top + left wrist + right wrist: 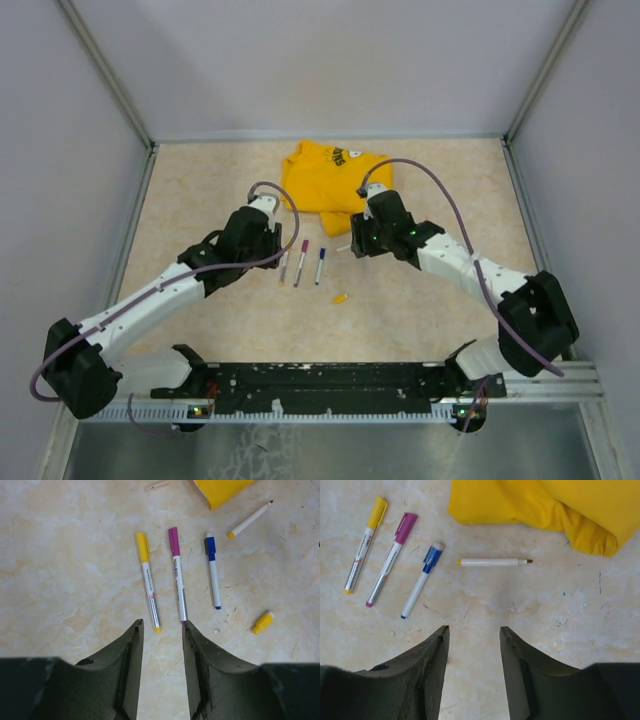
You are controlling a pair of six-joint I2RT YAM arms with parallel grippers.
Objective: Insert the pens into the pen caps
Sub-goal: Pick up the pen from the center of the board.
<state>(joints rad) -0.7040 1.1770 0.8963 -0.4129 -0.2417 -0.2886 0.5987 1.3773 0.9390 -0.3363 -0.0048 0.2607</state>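
Note:
Three white pens lie side by side on the table, wearing a yellow cap [143,546], a magenta cap [173,541] and a blue cap [209,546]. They also show in the right wrist view [391,560] and the top view [300,262]. A fourth pen [492,561] lies uncapped near the yellow T-shirt [545,505]. A loose yellow cap [263,622] lies to the right of the row, apart from it [340,298]. My left gripper [161,625] is open and empty just short of the pens' tail ends. My right gripper [472,628] is open and empty over bare table below the uncapped pen.
The folded yellow T-shirt [325,175] lies at the back centre. A small pale object [156,486] lies beyond the pens. Grey walls with metal posts enclose the table [200,180] on three sides. The arms' base rail [330,385] runs along the near edge.

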